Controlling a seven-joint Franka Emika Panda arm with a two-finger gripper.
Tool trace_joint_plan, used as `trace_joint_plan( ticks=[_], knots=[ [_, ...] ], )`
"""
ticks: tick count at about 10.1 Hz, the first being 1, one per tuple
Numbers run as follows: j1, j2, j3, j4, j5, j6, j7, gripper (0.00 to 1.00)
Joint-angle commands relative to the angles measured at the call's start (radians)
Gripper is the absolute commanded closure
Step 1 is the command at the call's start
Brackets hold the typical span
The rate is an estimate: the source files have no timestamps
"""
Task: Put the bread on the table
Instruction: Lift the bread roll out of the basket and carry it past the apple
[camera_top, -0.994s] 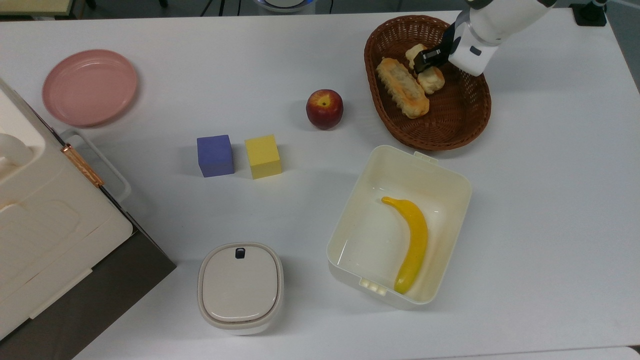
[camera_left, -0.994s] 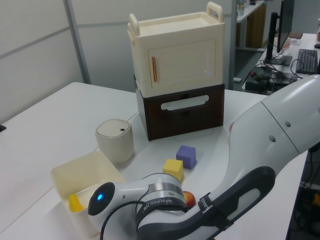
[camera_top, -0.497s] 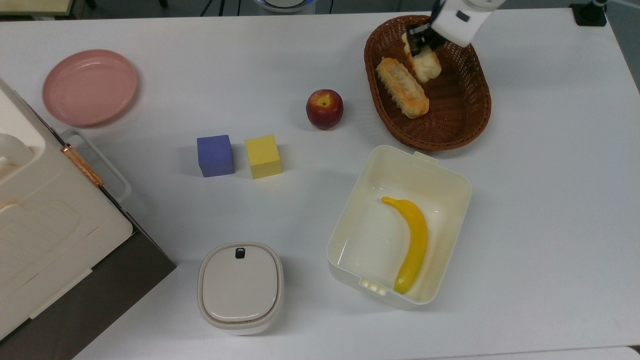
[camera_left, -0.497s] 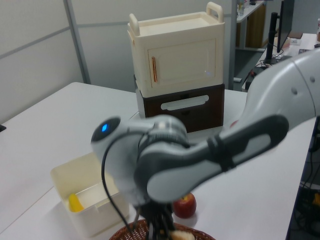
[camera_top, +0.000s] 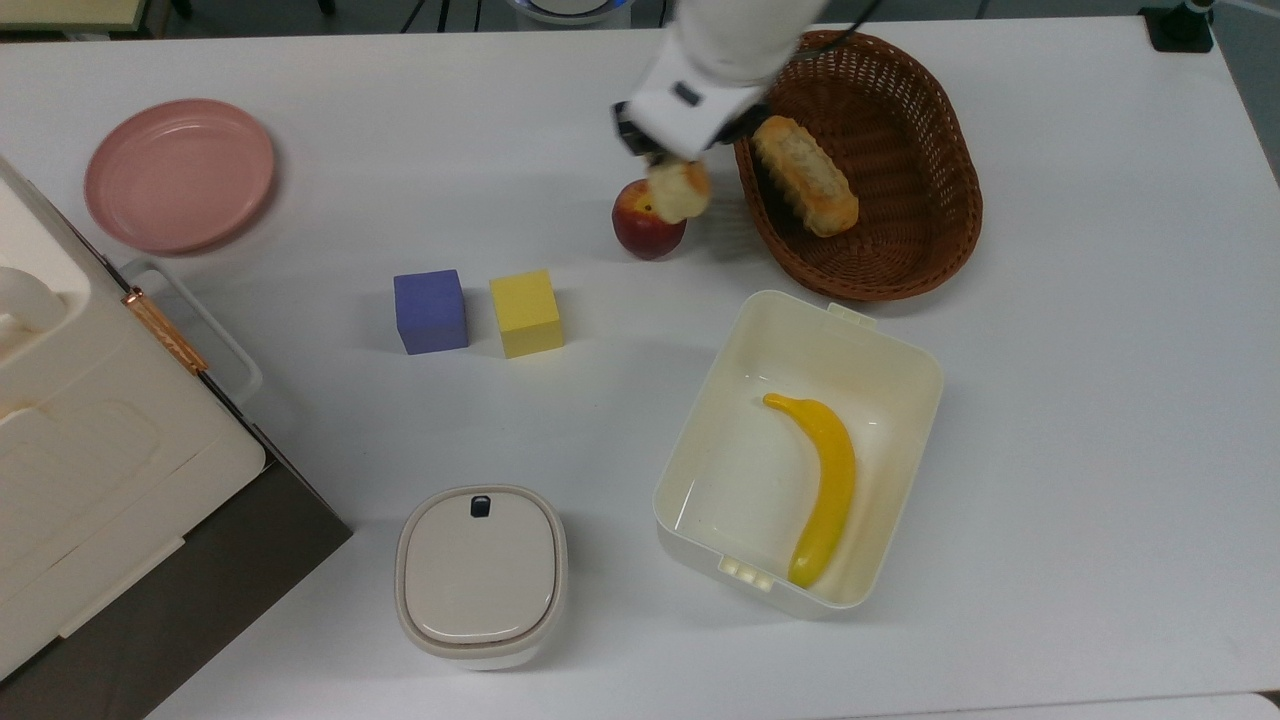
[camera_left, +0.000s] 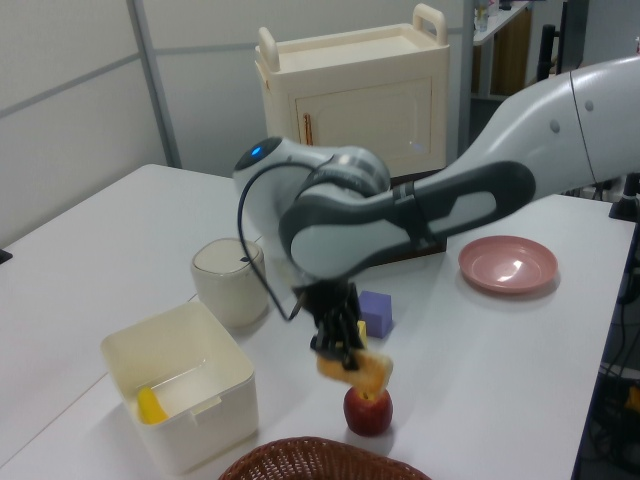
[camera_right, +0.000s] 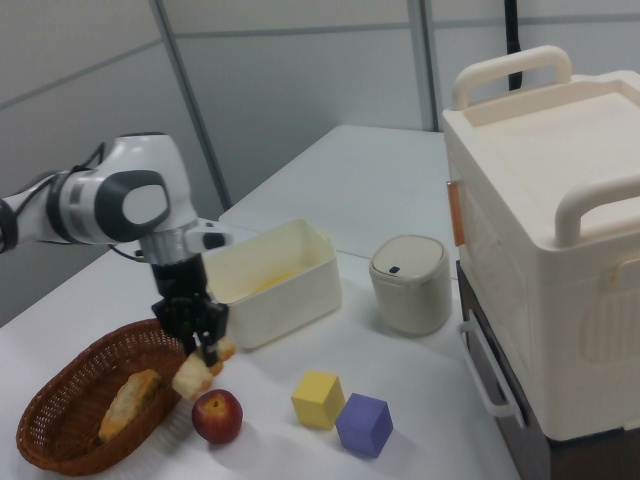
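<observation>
Top view – bread (camera_top: 680, 190) now lifted from basket (camera_top: 920, 240), seemingly above apple (camera_top: 645, 228).

Pale grey panelled walls (camera_right: 300, 90) with metal seams behind the work surface, a desk (camera_left: 505, 25) with a dark monitor stand (camera_left: 548, 70) at the left view's far right, grey floor (camera_top: 330, 12) along the top view's upper edge, even indoor light

brown woven wicker basket (camera_top: 930, 240)
</observation>
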Motion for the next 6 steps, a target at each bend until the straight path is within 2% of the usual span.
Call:
trace_joint_plan(
  ticks=[1, 2, 5, 6],
  knots=[
    [-0.123, -0.010, 0.007, 0.024, -0.017, -0.002, -0.080, 0.39],
    [-0.157, -0.010, 0.005, 0.043, -0.019, 0.000, -0.078, 0.00],
    [-0.233, -0.025, 0.005, 0.124, -0.020, -0.006, -0.068, 0.00],
    [-0.254, -0.060, 0.005, 0.126, -0.020, -0.005, -0.066, 0.00]
  ],
)
